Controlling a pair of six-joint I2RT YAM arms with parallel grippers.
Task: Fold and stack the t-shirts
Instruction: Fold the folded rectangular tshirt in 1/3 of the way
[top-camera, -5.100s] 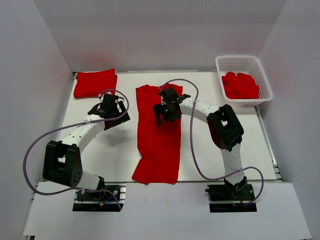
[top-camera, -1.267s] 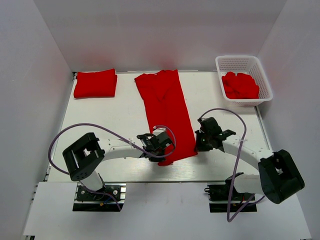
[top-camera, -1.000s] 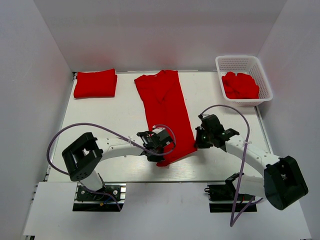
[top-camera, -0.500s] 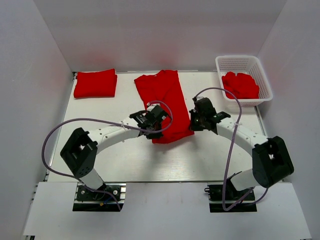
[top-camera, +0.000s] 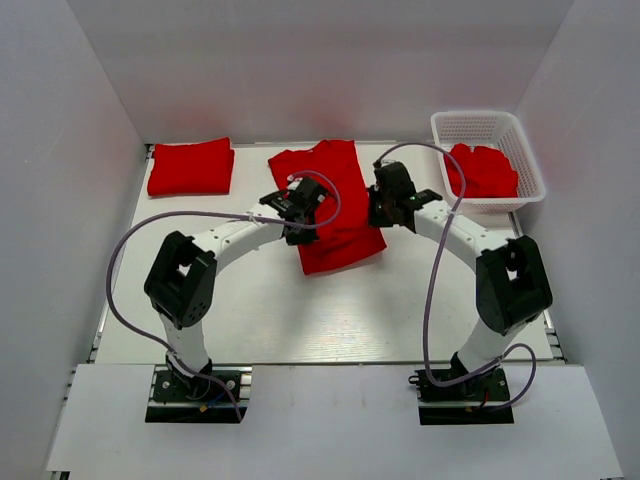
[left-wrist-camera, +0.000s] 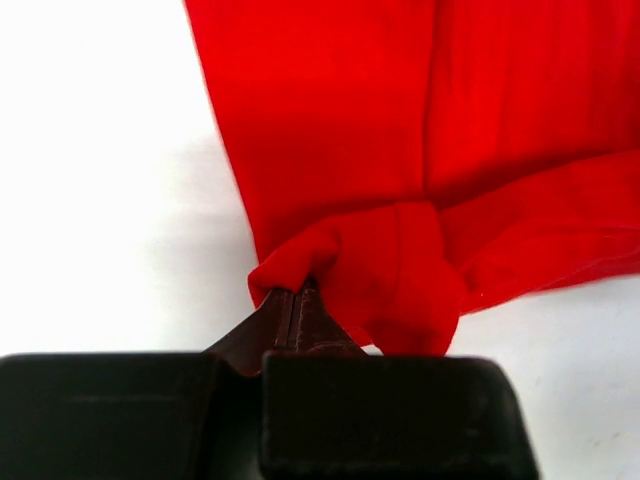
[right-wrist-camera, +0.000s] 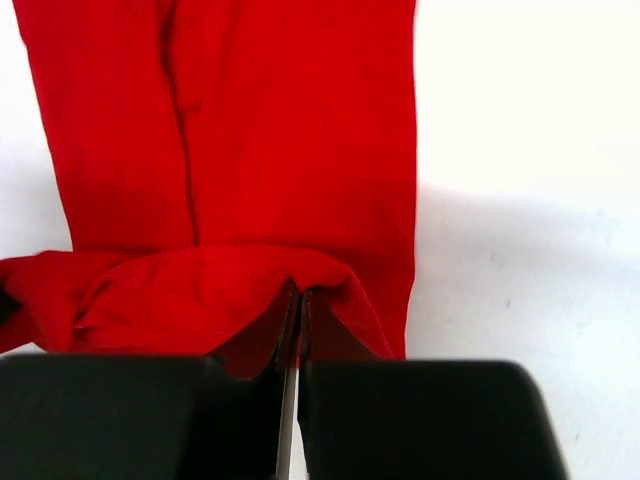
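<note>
Left tool (left-wrist-camera: 297, 300), right tool (right-wrist-camera: 293, 302) each clamping hem corner of t-shirt (top-camera: 341, 236); collar end lying straight ahead along its long axis.

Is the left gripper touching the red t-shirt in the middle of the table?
Touching. The left wrist view shows the left gripper shut on a bunched edge of the t-shirt.

White tabletop (top-camera: 250, 320) spread beneath the left gripper (top-camera: 298, 228) and right gripper (top-camera: 376, 218), plain pale back wall (top-camera: 320, 70) beyond them, matching side walls (top-camera: 70, 200) out to either flank, soft even light, faint shadows
</note>
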